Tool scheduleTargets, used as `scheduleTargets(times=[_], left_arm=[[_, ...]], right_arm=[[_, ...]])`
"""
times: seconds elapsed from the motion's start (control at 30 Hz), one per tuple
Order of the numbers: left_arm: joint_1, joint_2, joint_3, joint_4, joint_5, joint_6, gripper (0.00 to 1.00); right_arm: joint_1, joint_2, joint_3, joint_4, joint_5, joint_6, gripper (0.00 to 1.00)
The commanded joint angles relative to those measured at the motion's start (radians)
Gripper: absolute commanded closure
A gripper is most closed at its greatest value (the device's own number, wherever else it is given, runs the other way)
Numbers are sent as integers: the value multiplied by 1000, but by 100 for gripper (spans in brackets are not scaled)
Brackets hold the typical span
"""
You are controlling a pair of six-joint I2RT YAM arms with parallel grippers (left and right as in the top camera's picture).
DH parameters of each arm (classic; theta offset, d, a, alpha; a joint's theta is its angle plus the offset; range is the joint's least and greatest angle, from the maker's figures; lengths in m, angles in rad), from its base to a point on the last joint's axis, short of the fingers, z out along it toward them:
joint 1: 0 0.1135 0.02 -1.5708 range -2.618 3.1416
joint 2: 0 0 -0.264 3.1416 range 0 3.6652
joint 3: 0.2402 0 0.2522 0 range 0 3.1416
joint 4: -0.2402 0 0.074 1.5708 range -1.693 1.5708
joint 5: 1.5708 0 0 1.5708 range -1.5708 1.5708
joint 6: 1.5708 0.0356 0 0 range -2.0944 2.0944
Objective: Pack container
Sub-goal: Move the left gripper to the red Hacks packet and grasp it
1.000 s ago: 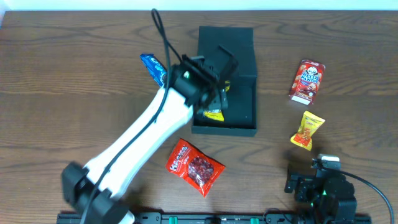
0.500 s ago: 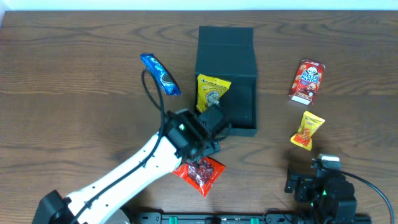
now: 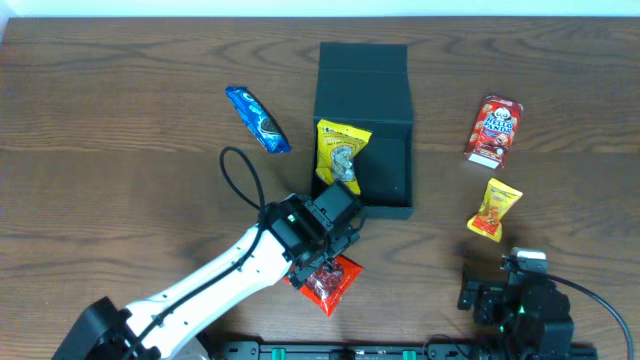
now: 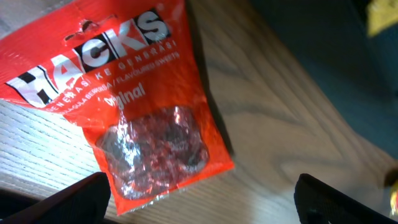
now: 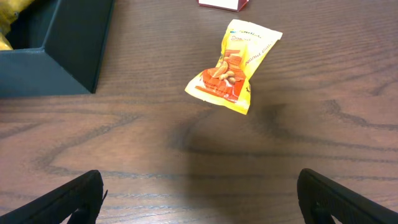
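Container: the dark green container stood on the desk, centre and toward the far side, with its flap lid open to the far side.
Packed: one yellow packet sat in the left part of the container. Whether it lay flat or leaned on the wall could not be told.
Unpacked, left: a blue packet lay on the desk, left of the container and apart from it.
Unpacked, near: a red Hacks packet lay flat on the desk, just on the near side of the container.
Unpacked, right: a red snack box and, nearer, a yellow-orange packet lay well to the right of the container.
Left fingers: the left fingers were spread wide and held nothing, hovering over the red Hacks packet.
Right fingers: the right fingers were spread and empty, parked at the near right of the desk, with the yellow-orange packet ahead of them.
Progress: judged early, with one of five visible items inside.
Step in hand: judged to be the pickup of the red Hacks packet.
Remaining: four items to load, and possibly the lid to close.
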Motion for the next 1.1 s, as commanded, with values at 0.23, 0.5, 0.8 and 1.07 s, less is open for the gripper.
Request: scheduleTargets(times=[0.23,0.5,0.8,1.07], left_arm=[[18,129,-11,-39,58,-70,4],[26,217,-11,-37,61,-78,5],[37,292,-11,-21,61,-78,5],[37,314,-11,-10,61,-78,0]], right_arm=[[-10,-5,-3,-4,1,-8,1],[-10,-5,-3,-5,1,-8,1],[-10,-5,-3,-5,1,-8,1],[-10,-5,-3,-5,1,-8,1]])
